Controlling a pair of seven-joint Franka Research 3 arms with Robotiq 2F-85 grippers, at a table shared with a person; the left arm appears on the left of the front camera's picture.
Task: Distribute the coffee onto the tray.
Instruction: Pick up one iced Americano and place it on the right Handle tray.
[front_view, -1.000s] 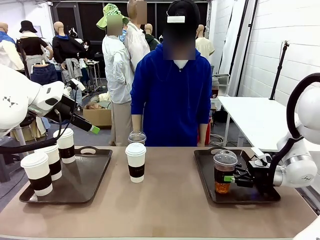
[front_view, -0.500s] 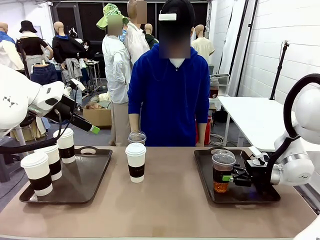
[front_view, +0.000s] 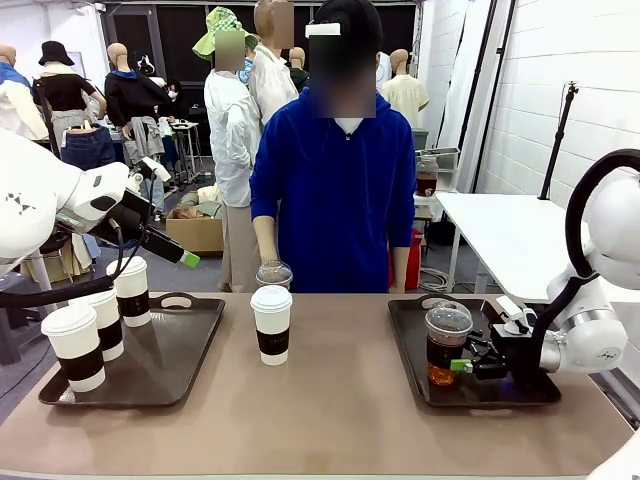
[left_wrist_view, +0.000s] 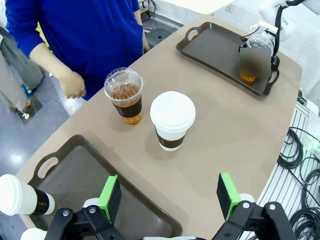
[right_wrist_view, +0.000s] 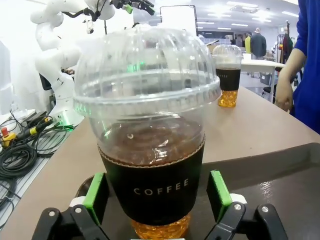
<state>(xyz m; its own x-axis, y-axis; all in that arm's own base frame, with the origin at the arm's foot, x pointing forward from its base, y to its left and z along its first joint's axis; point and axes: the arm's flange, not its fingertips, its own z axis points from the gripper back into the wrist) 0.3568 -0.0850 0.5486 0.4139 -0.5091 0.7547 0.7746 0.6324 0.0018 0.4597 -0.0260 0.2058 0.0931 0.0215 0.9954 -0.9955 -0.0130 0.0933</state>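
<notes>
Standing on its tray (front_view: 485, 401), the dome-lidded cup (right_wrist_view: 150, 150) sits between the spread right tool (right_wrist_view: 156, 189).

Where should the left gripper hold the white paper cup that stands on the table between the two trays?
On its dark sleeve, coming level from the robot's side. The white paper cup stands upright, the sleeve is likely its firmest part, and a clear dome-lidded cup stands close behind it.

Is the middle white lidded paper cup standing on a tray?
No, the white lidded paper cup stands on bare beige tabletop between the left dark tray and right dark tray.
</notes>
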